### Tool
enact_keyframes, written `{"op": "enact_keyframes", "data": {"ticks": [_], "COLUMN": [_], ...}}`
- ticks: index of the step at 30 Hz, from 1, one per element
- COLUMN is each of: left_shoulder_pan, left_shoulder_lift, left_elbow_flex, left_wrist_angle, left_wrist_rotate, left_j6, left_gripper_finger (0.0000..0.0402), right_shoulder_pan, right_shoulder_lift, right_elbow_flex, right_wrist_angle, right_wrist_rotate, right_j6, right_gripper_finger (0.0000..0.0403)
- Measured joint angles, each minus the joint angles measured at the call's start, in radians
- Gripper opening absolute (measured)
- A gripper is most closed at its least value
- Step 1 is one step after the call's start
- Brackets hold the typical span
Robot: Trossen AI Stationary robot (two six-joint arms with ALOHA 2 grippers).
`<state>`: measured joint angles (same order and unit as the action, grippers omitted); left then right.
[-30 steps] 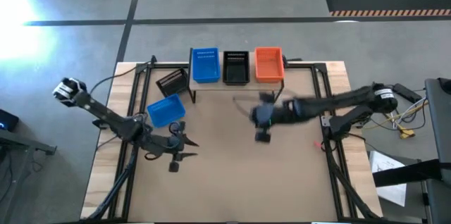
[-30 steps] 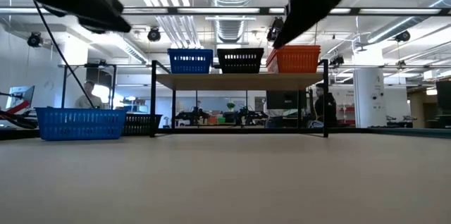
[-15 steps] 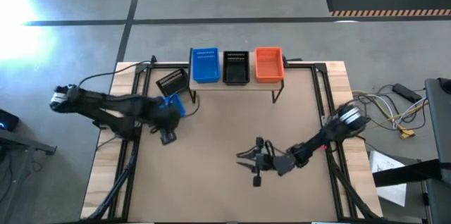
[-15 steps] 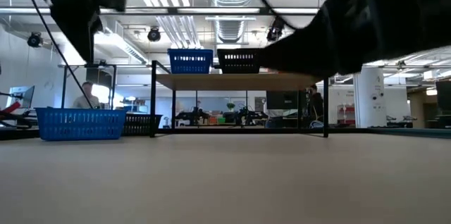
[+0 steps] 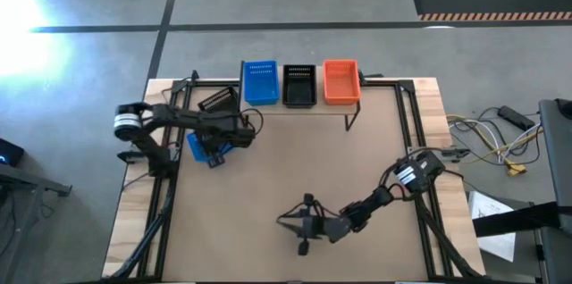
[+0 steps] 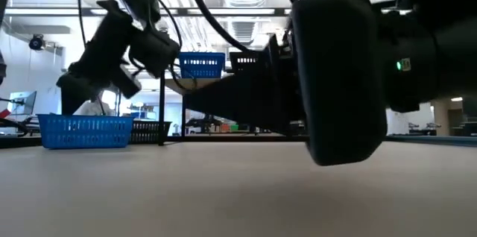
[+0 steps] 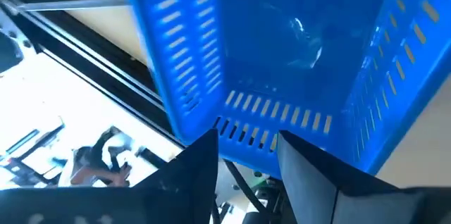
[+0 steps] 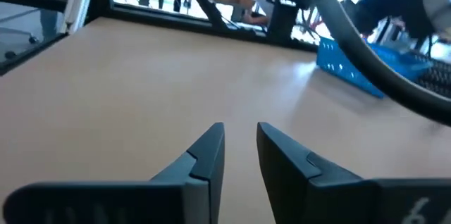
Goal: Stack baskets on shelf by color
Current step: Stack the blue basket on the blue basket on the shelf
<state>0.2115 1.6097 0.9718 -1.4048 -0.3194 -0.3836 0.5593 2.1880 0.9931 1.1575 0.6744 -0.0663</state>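
Observation:
The shelf (image 5: pixel 315 108) carries a blue basket (image 5: pixel 260 81), a black basket (image 5: pixel 299 85) and an orange basket (image 5: pixel 340 81) side by side. A second blue basket (image 5: pixel 197 146) stands on the table's left part, and beside it a second black basket (image 5: pixel 217 103) lies tilted. My left gripper (image 5: pixel 217 150) is open and hovers just above the blue basket (image 7: pixel 282 48), over one end wall. My right gripper (image 5: pixel 298 229) is open by a narrow gap, low over bare table near the near edge.
Black frame bars (image 5: pixel 170 141) run along the table's left and right sides, close to the loose blue basket. The wide middle of the tabletop (image 5: pixel 295 159) between the shelf and my right gripper holds nothing. People and desks show beyond the far edge in the low view.
My left gripper has moved toward the far edge and come over the loose blue basket. My right arm has drawn back from the shelf toward the near edge, a little leftward and lower. No basket has moved.

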Motion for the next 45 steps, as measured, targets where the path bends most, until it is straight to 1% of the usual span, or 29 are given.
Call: {"op": "enact_keyframes", "data": {"ticks": [4, 8, 12, 15, 18, 21, 25, 27, 30, 33, 35, 37, 39, 41, 43, 45], "left_shoulder_pan": [-0.015, -0.041, -0.068, -0.086, -0.106, -0.13, -0.193, -0.249, -0.372, -0.518, -0.604, -0.661, -0.695, -0.702, -0.699, -0.693], "left_shoulder_lift": [0.051, 0.036, -0.043, -0.117, -0.195, -0.27, -0.37, -0.416, -0.458, -0.48, -0.485, -0.486, -0.485, -0.485, -0.483, -0.483], "left_elbow_flex": [0.0, 0.003, 0.006, 0.001, -0.003, -0.001, 0.008, 0.0, -0.028, -0.067, -0.096, -0.134, -0.175, -0.217, -0.26, -0.292], "left_wrist_angle": [0.015, 0.04, 0.134, 0.28, 0.432, 0.495, 0.473, 0.474, 0.472, 0.469, 0.471, 0.472, 0.488, 0.5, 0.545, 0.586], "left_wrist_rotate": [0.09, 0.209, 0.348, 0.443, 0.503, 0.529, 0.508, 0.445, 0.311, 0.199, 0.144, 0.098, 0.064, 0.053, 0.049, 0.023], "left_j6": [0.036, 0.057, 0.08, 0.086, 0.119, 0.182, 0.254, 0.255, 0.202, 0.137, 0.059, -0.043, -0.135, -0.179, -0.186, -0.186], "left_gripper_finger": [0.013, 0.013, 0.013, 0.013, 0.013, 0.013, 0.013, 0.013, 0.013, 0.013, 0.013, 0.013, 0.013, 0.013, 0.013, 0.013], "right_shoulder_pan": [0.007, 0.014, 0.024, 0.04, 0.066, 0.093, 0.118, 0.122, 0.124, 0.125, 0.126, 0.127, 0.128, 0.128, 0.128, 0.128], "right_shoulder_lift": [0.005, -0.024, -0.067, -0.12, -0.195, -0.273, -0.355, -0.375, -0.382, -0.38, -0.38, -0.38, -0.379, -0.379, -0.379, -0.379], "right_elbow_flex": [0.037, 0.041, 0.02, -0.009, -0.042, -0.075, -0.096, -0.102, -0.112, -0.116, -0.119, -0.124, -0.127, -0.127, -0.127, -0.127], "right_wrist_angle": [-0.006, -0.062, -0.094, -0.115, -0.147, -0.235, -0.353, -0.375, -0.384, -0.385, -0.39, -0.399, -0.403, -0.4, -0.398, -0.398], "right_wrist_rotate": [0.0, 0.008, 0.008, 0.015, 0.034, 0.073, 0.115, 0.113, 0.114, 0.117, 0.122, 0.132, 0.14, 0.141, 0.141, 0.14], "right_j6": [-0.078, -0.099, -0.092, -0.099, -0.103, -0.097, -0.06, -0.043, -0.039, -0.038, -0.027, -0.004, 0.003, 0.004, 0.004, 0.005], "right_gripper_finger": [0.0075, 0.0076, 0.0076, 0.0072, 0.0067, 0.0063, 0.0059, 0.0059, 0.0059, 0.0059, 0.0059, 0.0059, 0.0059, 0.0059, 0.0059, 0.0059]}}
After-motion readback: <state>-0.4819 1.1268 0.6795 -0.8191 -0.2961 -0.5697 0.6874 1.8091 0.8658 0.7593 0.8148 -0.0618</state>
